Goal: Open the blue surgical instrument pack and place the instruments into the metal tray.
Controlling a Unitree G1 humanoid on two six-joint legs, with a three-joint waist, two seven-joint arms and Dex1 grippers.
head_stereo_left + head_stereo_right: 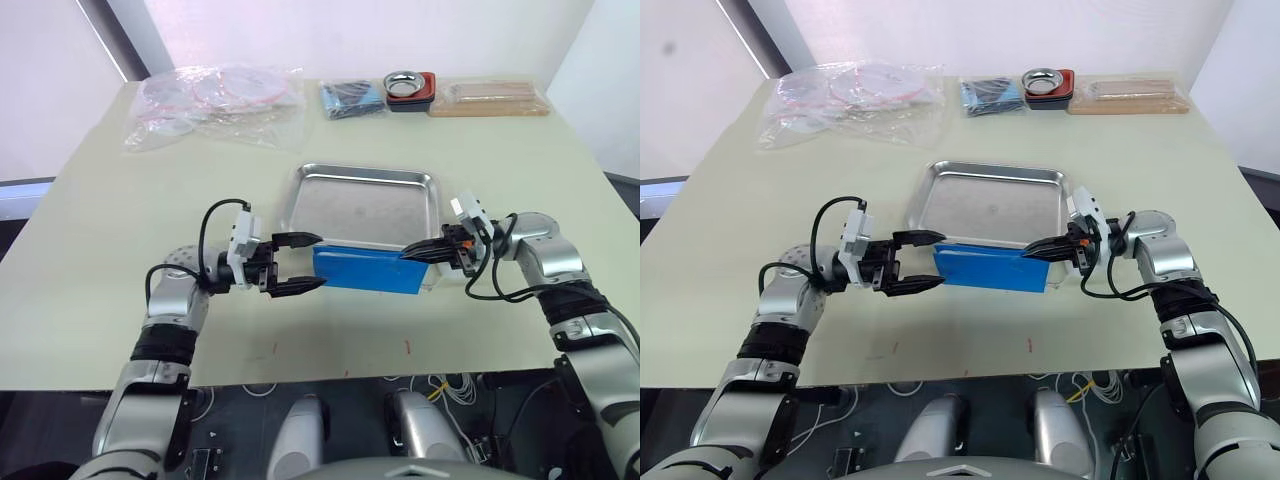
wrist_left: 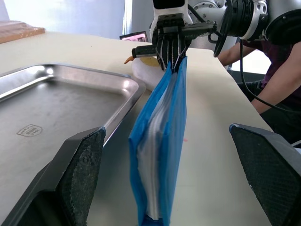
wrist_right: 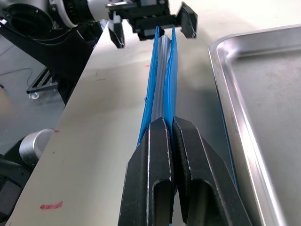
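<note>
Your right hand (image 1: 408, 254) is clamped on one end of the blue surgical instrument pack (image 1: 366, 270), held on edge beside the metal tray (image 1: 365, 205); your left hand (image 1: 318, 262) gapes apart at the other end.

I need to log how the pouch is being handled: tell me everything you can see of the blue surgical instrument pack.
The blue surgical instrument pack is a flat rectangular pouch of blue fabric-like material, with whitish clear-plastic layers showing between its blue faces along the edge. It stands on edge on the table, just in front of the metal tray. The right gripper pinches one end; the open left gripper straddles the other end.
</note>
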